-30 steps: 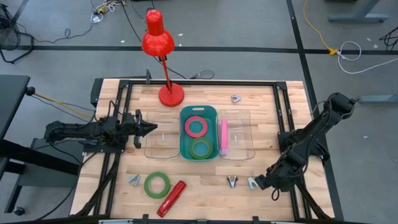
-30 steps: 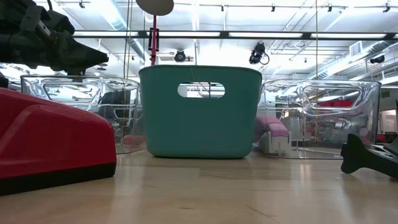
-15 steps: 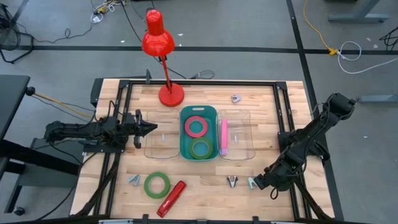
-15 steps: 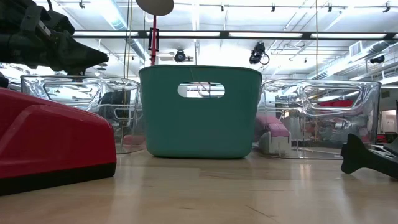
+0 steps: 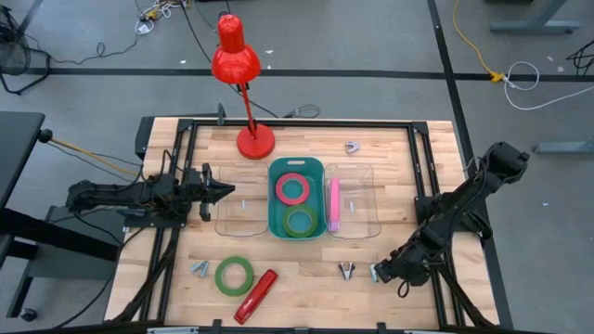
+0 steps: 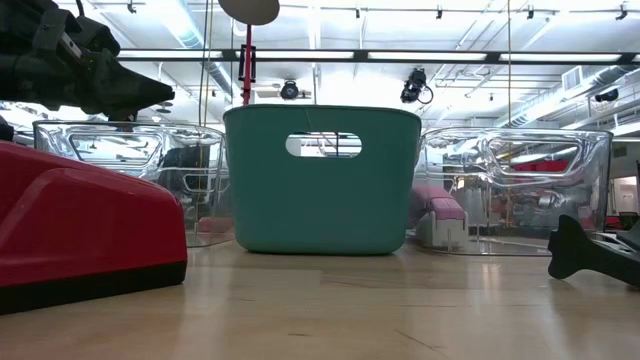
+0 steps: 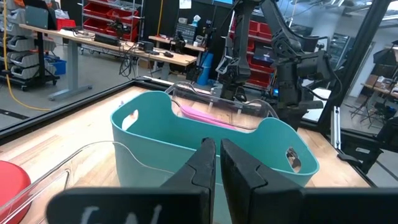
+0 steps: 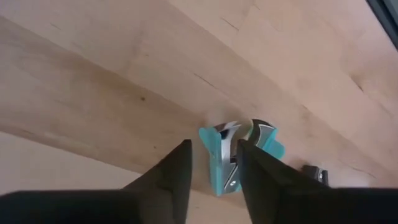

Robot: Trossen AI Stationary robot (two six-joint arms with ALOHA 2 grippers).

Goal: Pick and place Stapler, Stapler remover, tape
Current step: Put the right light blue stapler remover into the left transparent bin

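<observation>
While the right gripper point(image 8: 212, 163) straddles the teal staple remover point(image 8: 239, 152), jaws part-open without grip, near the teal bin point(image 5: 296, 198).

You've got a pale wooden table point(image 5: 306, 278) sitting on a grey floor point(image 5: 83, 37) with dark tape lines across it and loose cables, including a yellow cord point(image 5: 469, 42) off to one side. Your low view looks up at long ceiling strip lights point(image 6: 400, 55) and pipes. Further back your room has red shelving point(image 7: 106, 15), a long workbench point(image 7: 68, 37) on metal legs, and plenty of clutter.
</observation>
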